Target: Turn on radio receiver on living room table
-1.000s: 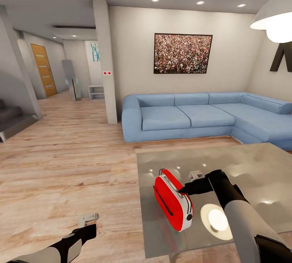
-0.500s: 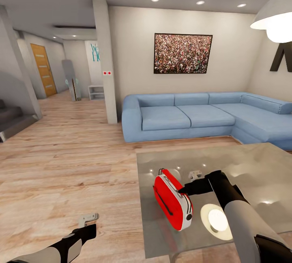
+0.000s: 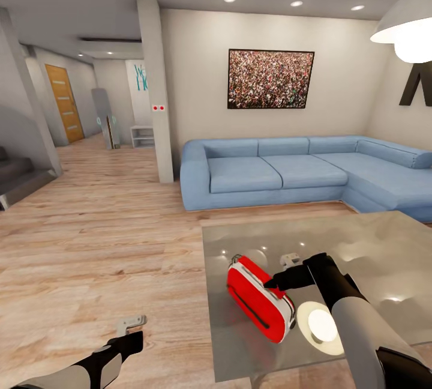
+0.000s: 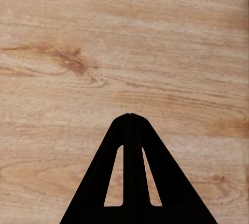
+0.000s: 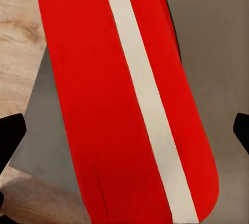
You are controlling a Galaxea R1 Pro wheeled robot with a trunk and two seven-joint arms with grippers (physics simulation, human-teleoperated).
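Tipping from upright toward flat on the bench point(image 3: 360, 239), radio receiver point(image 3: 259, 305) under right tool point(image 3: 273, 284), spread wide, empty; switch-on press seemingly underway

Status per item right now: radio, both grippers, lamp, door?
radio: lying tilted on the table, near its front-left corner, right gripper's tip at its upper edge
right gripper: open, fingers spread to either side of the radio in the wrist view
left gripper: shut, empty, over the wood floor
pendant lamp: lit
orange door: closed
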